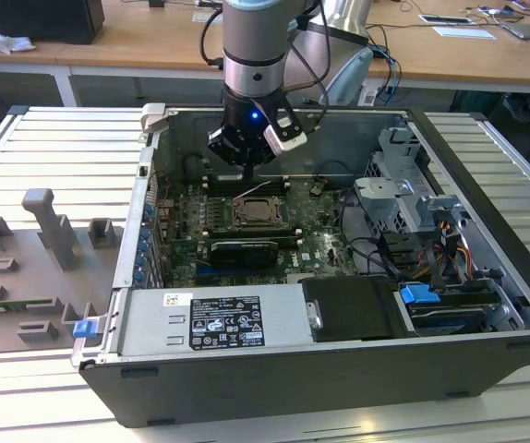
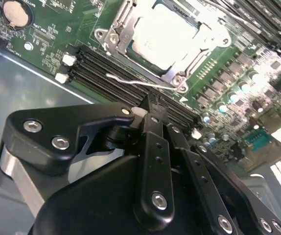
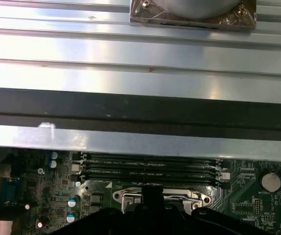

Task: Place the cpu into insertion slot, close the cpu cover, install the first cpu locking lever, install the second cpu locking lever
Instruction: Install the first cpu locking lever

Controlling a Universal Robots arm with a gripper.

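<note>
Big open computer case (image 1: 487, 198) on the slatted tabletop (image 1: 43, 148), green motherboard (image 1: 319, 235) flat on its floor, and there's the insertion slot (image 1: 258, 214) mid-board. Second wrist view goes in close: the cpu cover (image 2: 122, 29), a silvery frame, lies flat around the cpu (image 2: 167, 34), whose pale, shiny square top is seated in the slot. A thin wire lever (image 2: 130, 81) stands free along the slot's edge, beside the black memory slots (image 2: 106, 66). First wrist view adds the case's dark rim with the tabletop beyond. In the exterior view the arm (image 1: 251, 41) drops straight down, gripper (image 1: 248, 175) low over the board just beside the slot, fingers (image 2: 152, 127) pinched together on nothing, tips near the lever
</note>
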